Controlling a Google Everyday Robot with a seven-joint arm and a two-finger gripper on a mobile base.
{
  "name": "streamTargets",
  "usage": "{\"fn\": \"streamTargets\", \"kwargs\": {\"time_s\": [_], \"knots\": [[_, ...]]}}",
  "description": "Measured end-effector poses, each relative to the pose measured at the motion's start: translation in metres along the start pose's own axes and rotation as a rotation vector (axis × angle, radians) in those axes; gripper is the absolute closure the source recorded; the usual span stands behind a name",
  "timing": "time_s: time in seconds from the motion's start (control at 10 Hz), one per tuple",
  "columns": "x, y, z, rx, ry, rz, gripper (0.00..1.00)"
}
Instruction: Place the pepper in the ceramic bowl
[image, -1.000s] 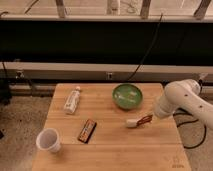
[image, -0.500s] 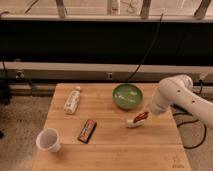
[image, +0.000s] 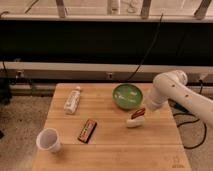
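The pepper (image: 139, 113) is a small dark red piece held at the tip of my gripper (image: 135, 119), which is shut on it well above the wooden table (image: 110, 145). The gripper's pale tip points down and to the left. The green ceramic bowl (image: 127, 96) stands on the table just up and left of the gripper, a short gap away. My white arm (image: 172, 92) comes in from the right, beside the bowl's right rim.
A white plastic bottle (image: 73, 99) lies at the table's back left. A flat black-and-red bar (image: 88, 130) lies in the middle. A white cup (image: 48, 140) stands at the front left. A black cable hangs behind the table.
The gripper with the pepper has moved a little left and up, closer to the bowl. The bowl, bottle, bar and cup have not moved.
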Motion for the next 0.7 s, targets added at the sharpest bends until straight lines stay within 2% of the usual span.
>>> {"fn": "streamTargets", "kwargs": {"time_s": [0.7], "knots": [[-0.001,-0.029,0.003,-0.014,0.007,-0.021,1.00]]}}
